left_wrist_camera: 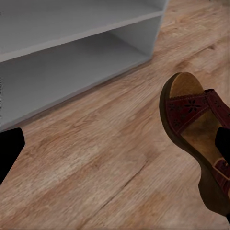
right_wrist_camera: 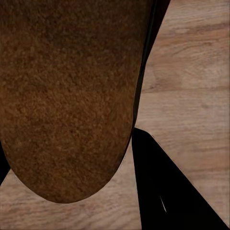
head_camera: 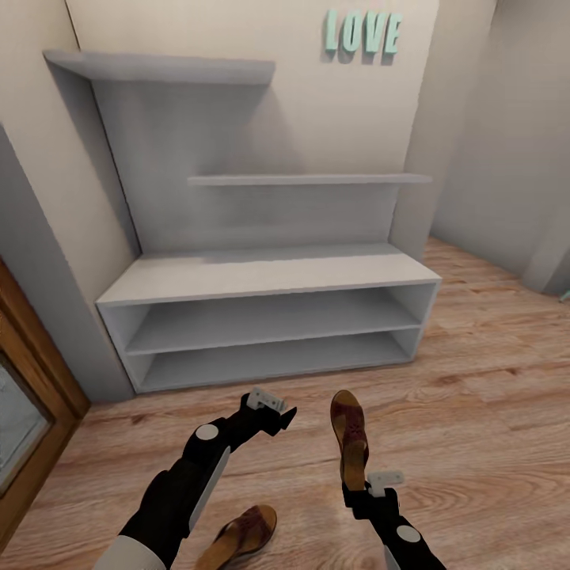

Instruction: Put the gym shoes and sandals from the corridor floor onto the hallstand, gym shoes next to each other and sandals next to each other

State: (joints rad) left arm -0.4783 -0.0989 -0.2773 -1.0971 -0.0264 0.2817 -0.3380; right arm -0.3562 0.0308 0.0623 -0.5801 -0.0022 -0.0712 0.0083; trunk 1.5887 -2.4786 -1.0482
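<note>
Nearest the head camera, the second sandal [head_camera: 241, 535] lies on the corridor floor [head_camera: 491, 412] just beside the left forearm. Ahead of it, the right gripper [head_camera: 360, 481] has its jaws clamped on the heel of the held sandal [head_camera: 349, 437], long axis pointing toward the hallstand [head_camera: 269, 273], toe leading, clear of the floor. The left gripper [head_camera: 269, 412] has its jaws apart. Both shelf tiers face the left arm, which is the nearer for placing.
</note>
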